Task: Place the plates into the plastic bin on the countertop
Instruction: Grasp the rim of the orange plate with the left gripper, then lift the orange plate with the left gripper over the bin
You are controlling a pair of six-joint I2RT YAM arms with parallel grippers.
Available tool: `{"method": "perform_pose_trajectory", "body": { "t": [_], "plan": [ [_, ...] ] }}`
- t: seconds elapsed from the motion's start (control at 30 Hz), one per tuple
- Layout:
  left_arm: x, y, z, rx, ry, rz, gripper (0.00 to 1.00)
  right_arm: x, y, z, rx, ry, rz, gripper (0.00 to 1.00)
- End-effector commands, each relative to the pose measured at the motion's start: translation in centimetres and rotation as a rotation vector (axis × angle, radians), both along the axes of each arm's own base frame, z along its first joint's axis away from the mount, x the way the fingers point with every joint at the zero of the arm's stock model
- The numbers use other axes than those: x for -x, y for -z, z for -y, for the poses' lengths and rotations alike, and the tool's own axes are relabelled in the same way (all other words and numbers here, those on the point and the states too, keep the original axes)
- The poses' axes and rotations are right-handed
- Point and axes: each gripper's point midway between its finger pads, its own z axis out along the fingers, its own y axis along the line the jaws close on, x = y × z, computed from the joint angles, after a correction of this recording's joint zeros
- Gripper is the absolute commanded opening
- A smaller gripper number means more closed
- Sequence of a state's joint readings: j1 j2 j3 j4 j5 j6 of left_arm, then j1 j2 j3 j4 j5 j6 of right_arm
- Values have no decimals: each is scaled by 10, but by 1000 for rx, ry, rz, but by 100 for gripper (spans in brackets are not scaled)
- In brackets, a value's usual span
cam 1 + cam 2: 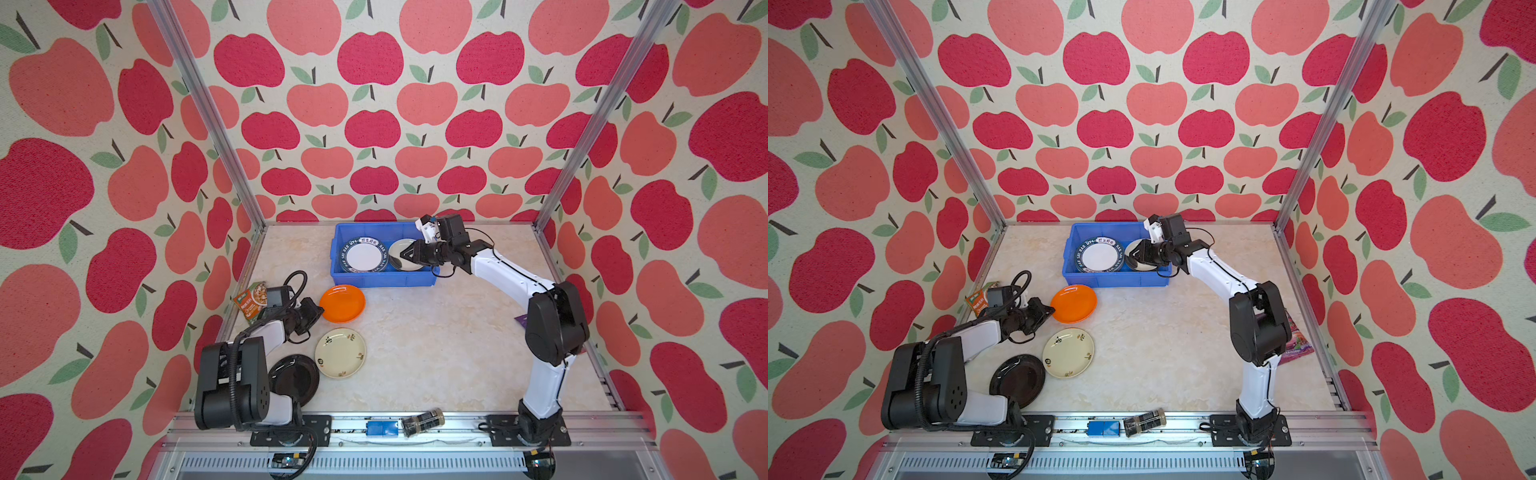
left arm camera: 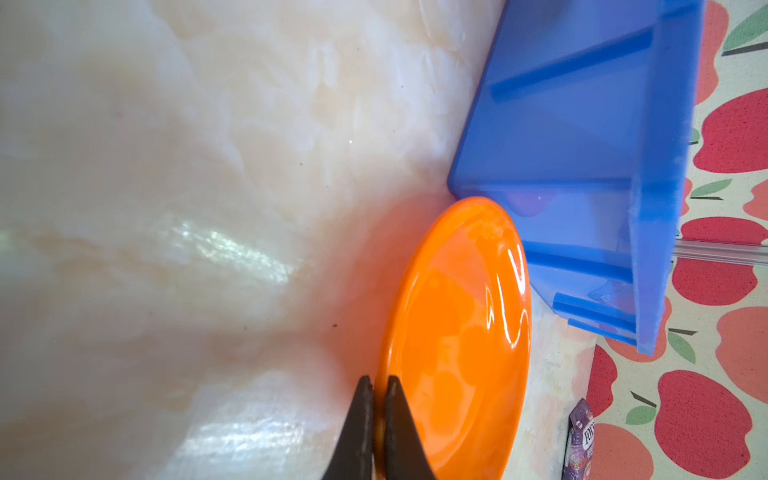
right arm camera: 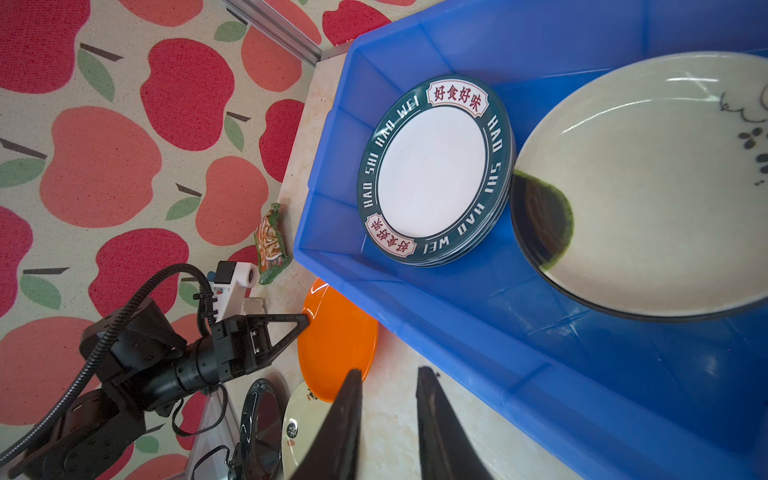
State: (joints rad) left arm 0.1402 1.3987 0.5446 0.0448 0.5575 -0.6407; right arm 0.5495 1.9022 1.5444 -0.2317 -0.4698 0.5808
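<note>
Bin [image 1: 382, 281] holds lettered plates [image 1: 363, 255], cream plate [image 3: 648, 199] (right end effector [image 3: 388, 370] agape, empty); left end effector [image 2: 379, 380] pinches orange plate [image 2: 461, 332].

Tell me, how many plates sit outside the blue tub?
3. The orange plate lies by the blue tub, rim pinched by the left gripper; the cream plate nearer the front; the black plate beside it, partly under the left arm. More may hide.

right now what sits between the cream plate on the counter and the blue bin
The orange plate, pinched at its rim by the left gripper, lies between them, seen in both top views.
</note>
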Motion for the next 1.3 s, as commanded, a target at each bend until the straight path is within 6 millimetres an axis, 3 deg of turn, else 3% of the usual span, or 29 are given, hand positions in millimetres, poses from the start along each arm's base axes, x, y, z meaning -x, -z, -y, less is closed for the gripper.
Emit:
{"method": "perform_pose_trajectory", "body": {
  "t": [0.0,0.3,0.43,0.53,0.7,0.87,1.0,1.27],
  "plan": [
    [-1,-30,-4,-55,28,51,0,0,-8,-5,-23,-18,4,27],
    [22,-115,13,-162,168,122,0,-4,-14,4,-16,-12,16,27],
    [22,-150,25,-173,195,185,0,-9,-18,9,-20,1,27,27],
    [12,-174,37,-162,223,231,0,-11,-19,11,-29,6,21,26],
    [-33,-196,68,-160,297,312,0,-18,-23,22,-19,42,42,27],
    [-91,-199,112,-154,398,366,0,-25,-19,38,3,93,27,26],
    [-135,-181,144,-158,462,361,0,-33,-21,59,13,166,34,27],
    [-205,-119,193,-102,521,297,0,-39,-30,82,14,216,34,27]
  ]
}}
